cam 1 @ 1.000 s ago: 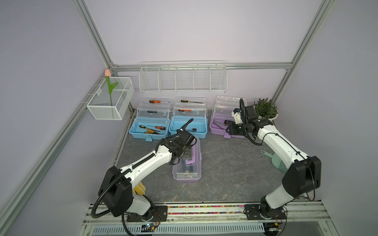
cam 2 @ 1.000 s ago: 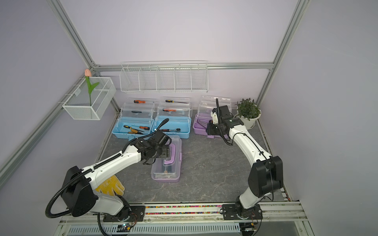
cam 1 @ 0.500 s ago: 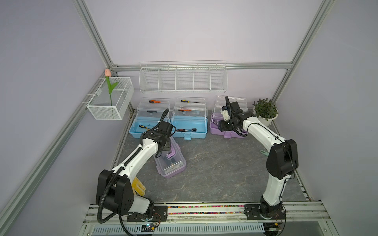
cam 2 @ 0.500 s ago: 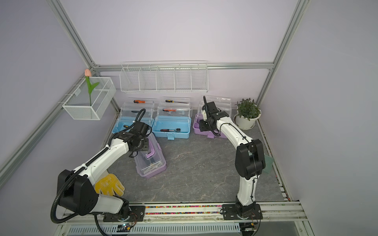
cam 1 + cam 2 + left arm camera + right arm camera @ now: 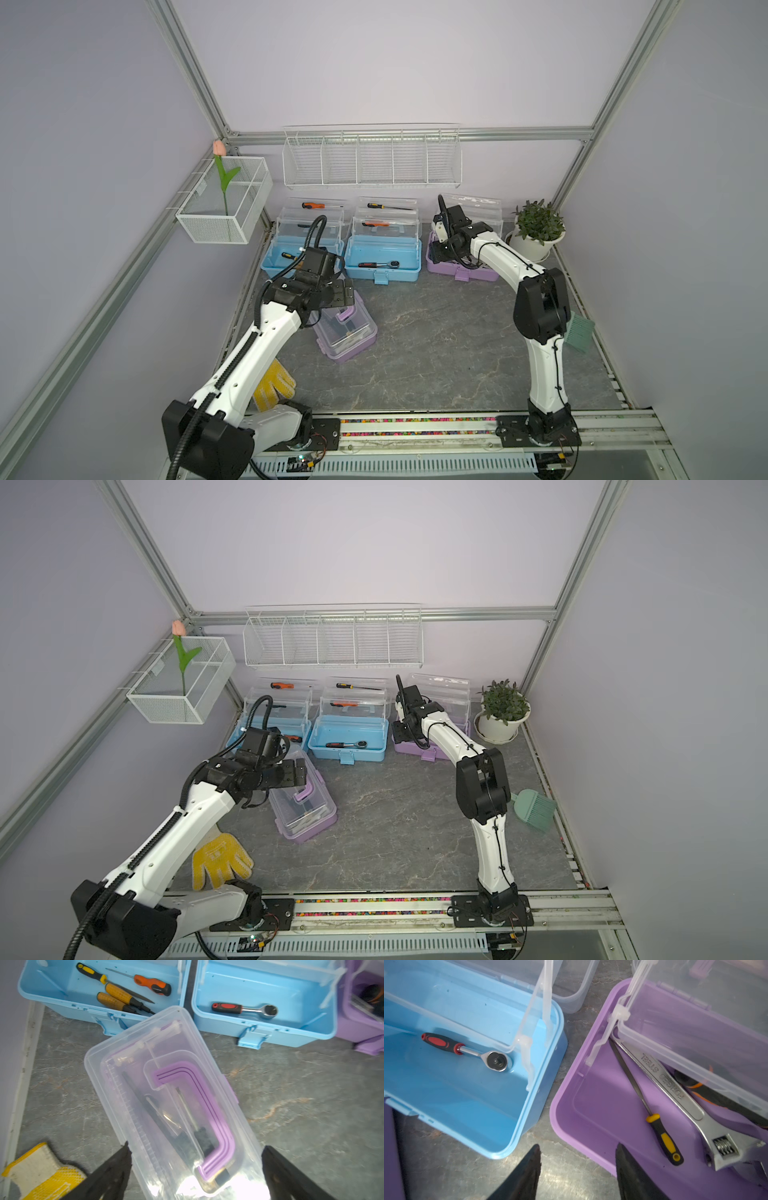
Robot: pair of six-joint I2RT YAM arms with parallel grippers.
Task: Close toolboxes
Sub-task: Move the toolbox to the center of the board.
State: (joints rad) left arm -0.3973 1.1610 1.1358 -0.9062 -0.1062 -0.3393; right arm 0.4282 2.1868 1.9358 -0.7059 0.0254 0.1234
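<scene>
A closed purple toolbox (image 5: 347, 334) (image 5: 305, 810) (image 5: 166, 1093) lies askew on the table, its clear lid down and its handle folded flat. My left gripper (image 5: 347, 296) (image 5: 300, 773) (image 5: 197, 1148) hovers open over its near end, one finger on each side. Against the back wall stand two open light blue toolboxes (image 5: 384, 259) (image 5: 277, 257) and an open purple toolbox (image 5: 467, 270) (image 5: 602, 1109), lids raised. My right gripper (image 5: 437, 255) (image 5: 578, 1147) hangs open over that purple box's left end, straddling its wall.
A yellow glove (image 5: 274, 386) (image 5: 41, 1176) lies near the left arm's base. On the right stand a potted plant (image 5: 536, 228) and a green brush (image 5: 579, 332). White wire baskets (image 5: 372, 166) hang on the walls. Tools lie in the open boxes, among them a ratchet (image 5: 467, 1049).
My left gripper slid the closed purple toolbox leftward and turned it, then spread its fingers wide. My right gripper moved left along the open purple toolbox to its left end.
</scene>
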